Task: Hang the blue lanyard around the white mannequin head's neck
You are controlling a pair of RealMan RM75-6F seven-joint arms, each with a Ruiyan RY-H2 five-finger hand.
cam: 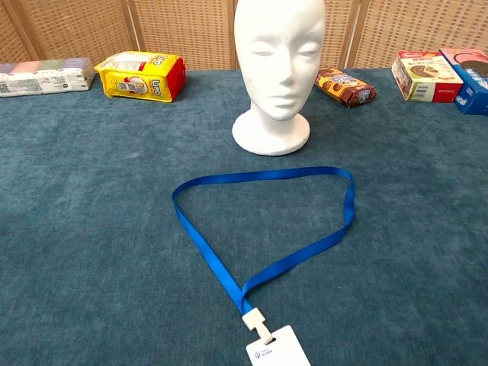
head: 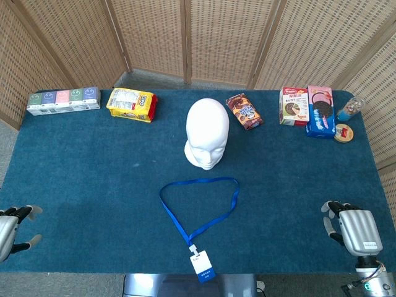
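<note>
Blue ribbon lanyard (head: 199,207) lies looped flat on our teal table (head: 93,173) before the white foam mannequin head (head: 206,133); from above, our left hand (head: 12,228) and right hand (head: 352,228) rest apart at the near corners, left fingers parted, right fingers curled, empty. At chest level, the lanyard (cam: 263,229) forms a triangle ending in a white badge (cam: 278,352), near the upright head (cam: 276,69).

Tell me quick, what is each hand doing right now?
Left hand: open, holding nothing, at the table's near left edge.
Right hand: partly closed, holding nothing, at the near right edge.
</note>
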